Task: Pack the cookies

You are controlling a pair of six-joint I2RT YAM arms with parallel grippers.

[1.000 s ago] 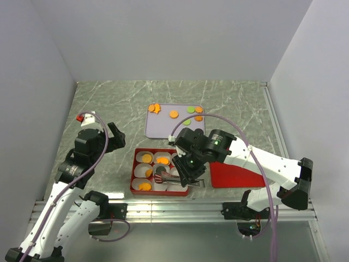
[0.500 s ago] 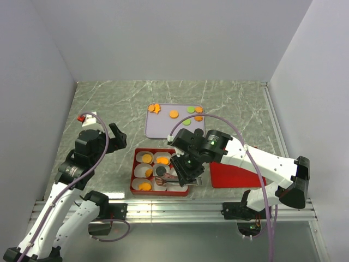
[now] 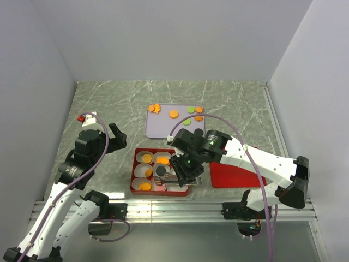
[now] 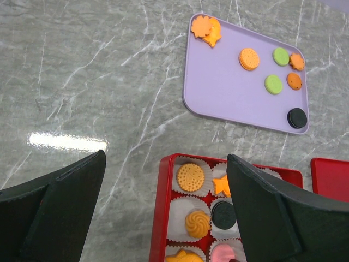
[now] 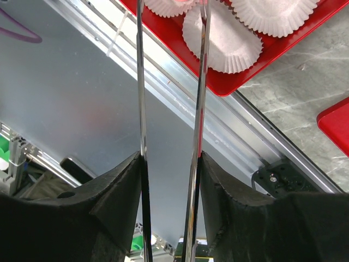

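Right gripper (image 5: 170, 159) is clamped on a pair of metal tongs (image 5: 141, 82), one finger pressing each thin blade. We judge the tongs are used because the cookies are too flat and small for the broad fingers to pinch. The blades stand a little apart and reach down into the red box (image 5: 217, 86). Their tips run out of the wrist view, so we cannot tell whether they touch the pink cookie (image 4: 221, 252) that lies in a near paper cup. The white paper cups (image 5: 223, 46) line the box so that each cookie gets its own nest. Those at the near right corner are empty, while the ones further left hold orange cookies and a black one. Several more cookies, among them a round orange biscuit (image 4: 249, 58), two green discs and a black disc (image 4: 297, 117), wait on the lilac tray (image 4: 218, 98) beyond the box, so by our reckoning the packing is about half done. A flat red lid (image 3: 234, 176), as we take it, lies just right of the box, leaving the box open. Left gripper (image 4: 166, 157) hangs above the table to the left with its jaws wide and nothing between them, seemingly parked clear of the work. We can read no brand, label or writing anywhere.
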